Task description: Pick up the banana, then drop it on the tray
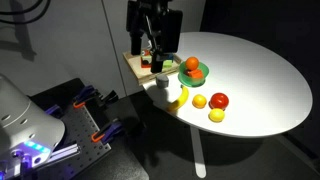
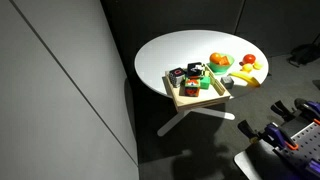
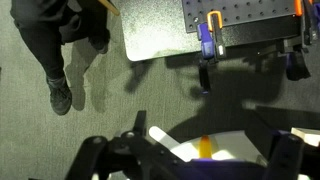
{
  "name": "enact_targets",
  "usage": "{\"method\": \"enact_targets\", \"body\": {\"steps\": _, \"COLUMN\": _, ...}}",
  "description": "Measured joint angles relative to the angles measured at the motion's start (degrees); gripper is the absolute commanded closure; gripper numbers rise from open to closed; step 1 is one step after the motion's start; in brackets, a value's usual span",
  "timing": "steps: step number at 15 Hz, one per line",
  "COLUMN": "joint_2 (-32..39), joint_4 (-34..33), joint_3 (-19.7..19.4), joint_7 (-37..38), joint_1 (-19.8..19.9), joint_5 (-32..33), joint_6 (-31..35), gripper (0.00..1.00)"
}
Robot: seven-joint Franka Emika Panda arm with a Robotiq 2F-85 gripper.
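Note:
The banana (image 1: 183, 95) is a small curved yellow fruit lying near the table's edge, beside the green bowl. It also shows in the exterior view (image 2: 245, 79). The tan tray (image 1: 135, 63) sits at the table's rim and holds a few small blocks; it also shows in the exterior view (image 2: 214, 98). My gripper (image 1: 152, 48) hangs high by the table's edge, apart from the banana. In the wrist view its dark fingers (image 3: 200, 168) stand wide apart with nothing between them. A yellow-orange tip (image 3: 205, 148) shows on the white table edge there.
A round green bowl (image 1: 204, 72) holds an orange ball (image 1: 191, 64). A round yellow fruit (image 1: 199, 101), a red fruit (image 1: 219, 99) and a lemon-like fruit (image 1: 216, 115) lie near the banana. Clamps on a perforated board (image 1: 95, 125) stand beside the table.

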State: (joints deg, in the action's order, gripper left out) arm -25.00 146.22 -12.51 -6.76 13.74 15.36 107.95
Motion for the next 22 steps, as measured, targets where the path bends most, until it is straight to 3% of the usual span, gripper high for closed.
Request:
{"method": "enact_targets", "body": {"steps": 13, "joint_2": 0.7, "joint_4": 0.0, "joint_3": 0.0, "joint_7": 0.0, "joint_1": -0.1, "joint_5": -0.5, "joint_6": 1.0, "gripper": 0.0}}
{"method": "enact_targets", "body": {"steps": 22, "joint_2": 4.3, "joint_4": 0.1, "joint_3": 0.1, "joint_7": 0.0, "joint_1": -2.1, "joint_5": -5.5, "joint_6": 10.4, "gripper": 0.0}}
